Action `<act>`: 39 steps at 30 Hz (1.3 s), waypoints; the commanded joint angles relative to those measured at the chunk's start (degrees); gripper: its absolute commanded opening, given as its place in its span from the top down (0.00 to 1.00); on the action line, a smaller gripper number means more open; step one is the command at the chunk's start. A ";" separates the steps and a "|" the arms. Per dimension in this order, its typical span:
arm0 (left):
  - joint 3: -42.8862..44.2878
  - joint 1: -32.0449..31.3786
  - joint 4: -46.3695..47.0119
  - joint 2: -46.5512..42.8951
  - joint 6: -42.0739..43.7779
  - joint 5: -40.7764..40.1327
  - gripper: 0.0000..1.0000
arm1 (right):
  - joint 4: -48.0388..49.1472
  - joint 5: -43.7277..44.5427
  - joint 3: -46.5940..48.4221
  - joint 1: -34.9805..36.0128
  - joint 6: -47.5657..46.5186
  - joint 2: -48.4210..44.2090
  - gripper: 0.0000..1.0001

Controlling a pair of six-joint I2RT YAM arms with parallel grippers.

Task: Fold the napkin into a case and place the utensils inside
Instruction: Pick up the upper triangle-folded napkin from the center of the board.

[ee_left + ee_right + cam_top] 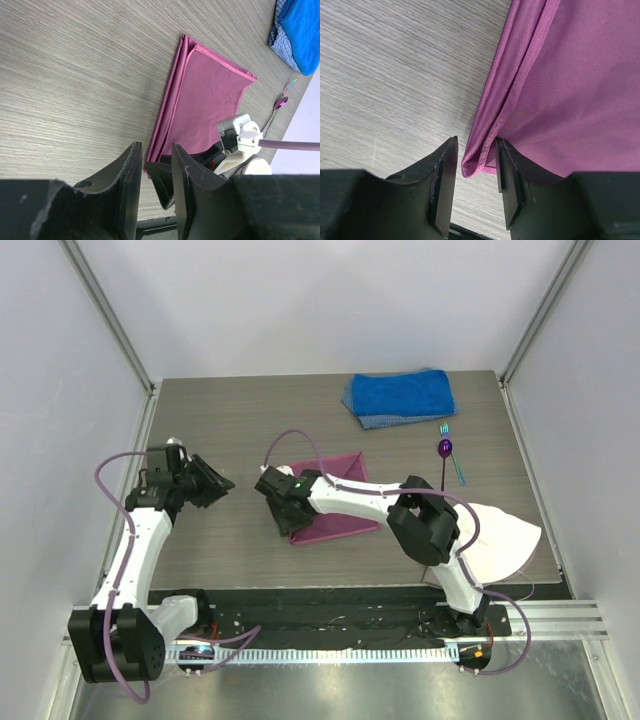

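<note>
Right gripper [476, 143] straddles a corner of the folded napkin [340, 468]; left gripper [156, 151] hangs off to the side.
The napkin lies folded flat mid-table [230, 420], its doubled edge on the left. The right gripper's jaws stand apart with the near end of that edge between them, and bare wood shows beside the cloth. The left gripper is over bare table left of the napkin, jaws apart on nothing. The spoon [445, 448] and fork [456, 462] lie side by side to the right, well apart from the napkin, near a blue towel [400, 395].
</note>
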 commanded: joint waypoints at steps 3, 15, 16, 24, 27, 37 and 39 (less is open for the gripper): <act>0.92 0.77 0.30 -0.33 1.68 0.80 0.66 | 2.85 2.70 -1.18 0.88 -0.19 1.00 0.56; 0.66 0.95 3.28 6.34 2.03 4.48 0.55 | -1.01 13.86 -2.33 3.60 -2.48 5.22 0.74; 0.48 0.95 4.24 7.83 1.68 6.40 0.54 | -1.02 14.30 -2.41 3.52 -2.48 5.05 0.78; 0.56 -1.68 10.48 16.54 -2.10 11.43 0.50 | 6.53 11.68 -6.89 2.81 -5.90 -2.85 0.99; 1.97 -5.28 13.90 21.37 -5.00 12.84 0.47 | 9.00 8.25 -9.26 1.50 -6.43 -6.72 0.99; 9.79 -11.71 19.01 36.31 -12.91 7.57 0.41 | 11.11 0.33 -13.49 -4.12 -8.63 -13.67 0.99; 10.23 -11.88 20.86 37.90 -14.22 7.04 0.41 | 11.29 -0.11 -14.01 -4.57 -8.98 -14.90 0.99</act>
